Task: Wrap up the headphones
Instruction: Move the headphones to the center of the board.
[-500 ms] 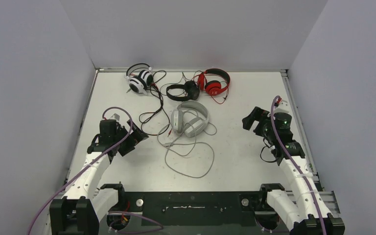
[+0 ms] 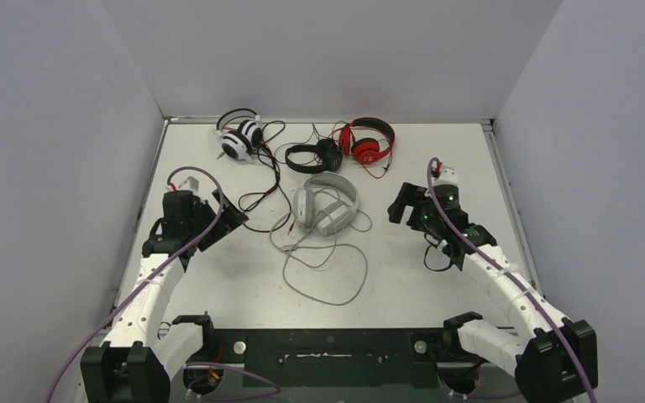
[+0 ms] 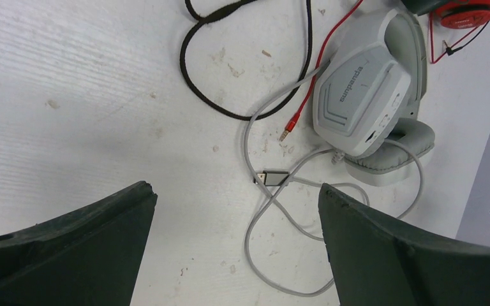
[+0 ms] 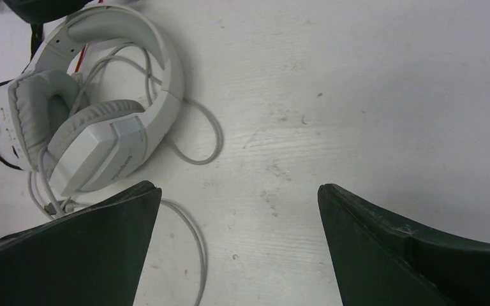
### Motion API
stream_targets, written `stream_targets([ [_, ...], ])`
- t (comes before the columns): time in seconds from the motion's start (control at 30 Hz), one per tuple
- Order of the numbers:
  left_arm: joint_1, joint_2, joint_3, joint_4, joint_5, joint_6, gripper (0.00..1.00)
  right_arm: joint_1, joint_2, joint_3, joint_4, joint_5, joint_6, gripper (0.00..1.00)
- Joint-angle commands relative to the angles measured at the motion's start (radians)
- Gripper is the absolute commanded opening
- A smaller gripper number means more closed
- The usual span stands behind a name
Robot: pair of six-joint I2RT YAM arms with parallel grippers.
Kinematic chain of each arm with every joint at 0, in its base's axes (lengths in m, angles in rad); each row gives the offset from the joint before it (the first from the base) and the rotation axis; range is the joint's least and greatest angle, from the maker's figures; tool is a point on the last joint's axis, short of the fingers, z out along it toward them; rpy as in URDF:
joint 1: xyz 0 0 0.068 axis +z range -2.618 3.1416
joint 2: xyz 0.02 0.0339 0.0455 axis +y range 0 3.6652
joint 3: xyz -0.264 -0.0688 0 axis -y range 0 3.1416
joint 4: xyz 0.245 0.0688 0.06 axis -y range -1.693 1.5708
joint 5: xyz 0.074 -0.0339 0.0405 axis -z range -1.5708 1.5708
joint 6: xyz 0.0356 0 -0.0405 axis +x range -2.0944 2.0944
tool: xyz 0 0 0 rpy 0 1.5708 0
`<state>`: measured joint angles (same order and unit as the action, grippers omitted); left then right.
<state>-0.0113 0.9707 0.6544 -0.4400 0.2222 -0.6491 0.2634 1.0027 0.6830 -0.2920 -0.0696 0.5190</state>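
Observation:
Light grey headphones [image 2: 327, 204] lie mid-table with their grey cable [image 2: 327, 273] looped loosely in front; they also show in the left wrist view [image 3: 369, 95] and the right wrist view [image 4: 92, 121]. The cable's USB plug [image 3: 272, 178] lies between the loops. White-and-black headphones [image 2: 239, 134], all-black headphones [image 2: 315, 155] and red headphones [image 2: 368, 140] lie at the back, their cables tangled. My left gripper [image 2: 228, 220] is open and empty, left of the grey set. My right gripper [image 2: 399, 206] is open and empty, right of it.
A black cable [image 3: 230, 64] and a red cable with a jack plug [image 3: 290, 127] run across the table left of the grey headphones. White walls close in the table on three sides.
My left gripper has moved back and a little left. My right arm has swung a little left toward the grey headphones. The headphones and cables have not moved.

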Motion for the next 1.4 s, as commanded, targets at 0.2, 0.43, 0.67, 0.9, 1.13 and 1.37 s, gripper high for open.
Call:
stream_targets([
  [0.2,0.006,-0.015,0.129,-0.1,-0.128,0.067,0.97,0.413,0.366,0.294,0.012,0.465,0.18,1.0],
  [0.43,0.006,0.029,0.139,-0.084,-0.025,0.126,0.97,0.533,0.621,0.518,-0.022,0.52,0.27,1.0],
  [0.67,0.005,-0.014,0.118,-0.029,0.075,0.156,0.97,0.537,0.806,0.699,-0.185,0.632,0.434,1.0],
  [0.9,0.005,-0.049,0.086,0.02,0.12,0.154,0.97,0.541,0.88,0.723,-0.234,0.58,0.45,1.0],
  [1.13,-0.001,-0.021,0.084,0.028,0.127,0.146,0.97,0.618,0.763,0.546,-0.157,0.429,0.567,1.0],
  [1.37,-0.025,-0.001,0.064,0.065,0.141,0.127,0.97,0.754,0.713,0.581,-0.029,0.271,0.455,1.0],
])
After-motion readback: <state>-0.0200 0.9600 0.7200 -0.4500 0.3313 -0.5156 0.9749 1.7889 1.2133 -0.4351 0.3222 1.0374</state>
